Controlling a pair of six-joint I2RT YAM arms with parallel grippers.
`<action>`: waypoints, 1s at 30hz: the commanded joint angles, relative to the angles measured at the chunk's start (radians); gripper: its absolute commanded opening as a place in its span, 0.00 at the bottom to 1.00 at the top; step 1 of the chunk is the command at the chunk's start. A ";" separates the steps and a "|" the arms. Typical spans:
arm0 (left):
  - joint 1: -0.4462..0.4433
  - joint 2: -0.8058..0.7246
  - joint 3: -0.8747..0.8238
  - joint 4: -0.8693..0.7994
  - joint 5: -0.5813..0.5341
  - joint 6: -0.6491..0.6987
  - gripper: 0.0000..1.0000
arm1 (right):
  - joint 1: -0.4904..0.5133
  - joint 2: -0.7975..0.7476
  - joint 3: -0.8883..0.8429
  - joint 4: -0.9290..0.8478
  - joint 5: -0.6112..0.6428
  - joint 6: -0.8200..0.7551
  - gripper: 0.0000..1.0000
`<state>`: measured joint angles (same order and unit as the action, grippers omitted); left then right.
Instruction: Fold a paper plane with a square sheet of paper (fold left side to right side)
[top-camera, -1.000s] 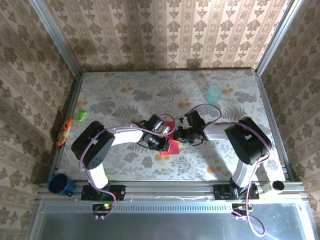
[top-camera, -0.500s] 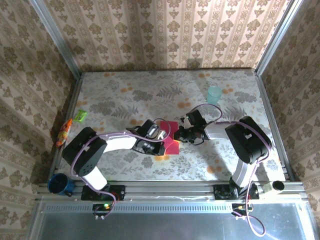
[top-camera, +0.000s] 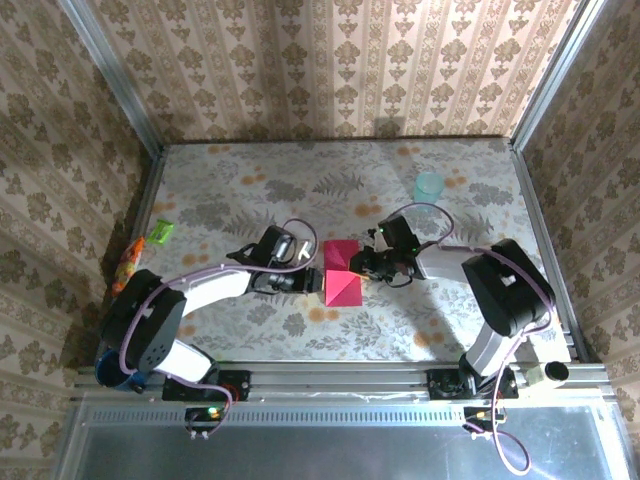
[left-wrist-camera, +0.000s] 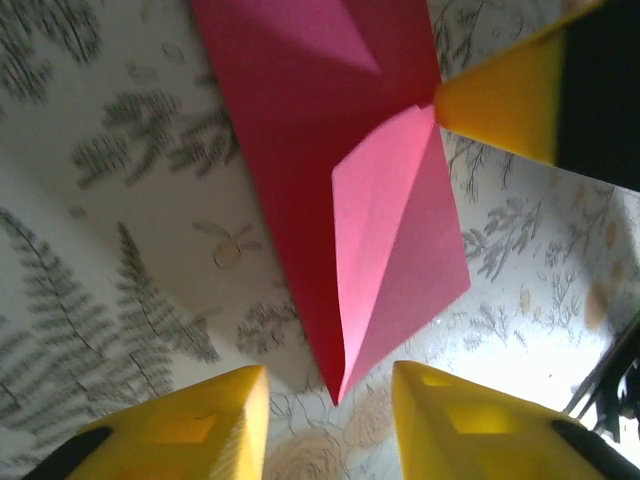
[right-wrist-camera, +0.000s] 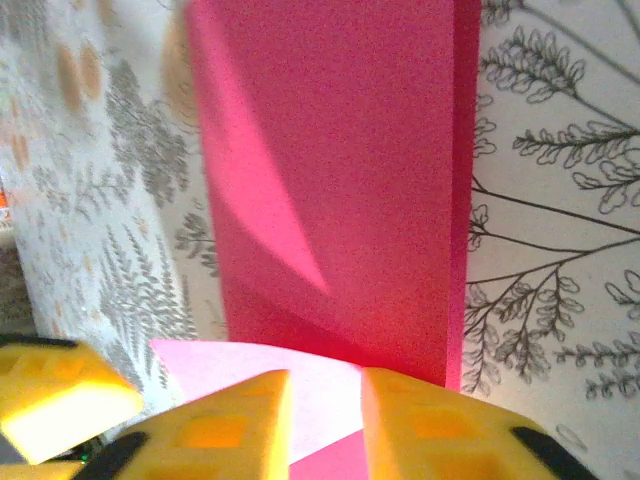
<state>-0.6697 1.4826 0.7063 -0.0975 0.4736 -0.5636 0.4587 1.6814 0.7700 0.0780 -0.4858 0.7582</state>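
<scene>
— Where's the sheet of paper (top-camera: 338, 275)?
— On the desk (top-camera: 230, 200), near its middle. It lies flat and partly folded, with a paler triangular flap turned over it.
— The left fingers (left-wrist-camera: 190, 430)?
— Spread apart, gripping nothing; the paper's pointed corner sits between them.
— The right fingers (right-wrist-camera: 430, 430)?
— At the opposite edge, over the flap, with a narrow gap between them. Pinching or not, I cannot tell. A teal cup (top-camera: 428, 187) stands well apart.

Floral table (top-camera: 230, 190) — magenta paper sheet (top-camera: 340, 285) at centre, teal cup (top-camera: 428, 187), packets (top-camera: 160, 232) left.
</scene>
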 joint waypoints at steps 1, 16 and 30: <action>0.020 0.015 0.005 0.090 0.028 0.020 0.44 | -0.008 -0.084 -0.018 -0.045 0.066 -0.020 0.39; 0.023 0.238 0.142 0.214 0.095 0.065 0.40 | -0.050 -0.235 -0.143 -0.017 0.084 -0.028 0.77; 0.016 0.118 0.033 0.277 0.011 0.051 0.00 | -0.035 -0.143 -0.108 0.070 0.003 -0.002 0.75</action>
<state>-0.6491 1.6505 0.7738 0.1379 0.5179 -0.5117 0.4141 1.5089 0.6338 0.1139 -0.4480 0.7414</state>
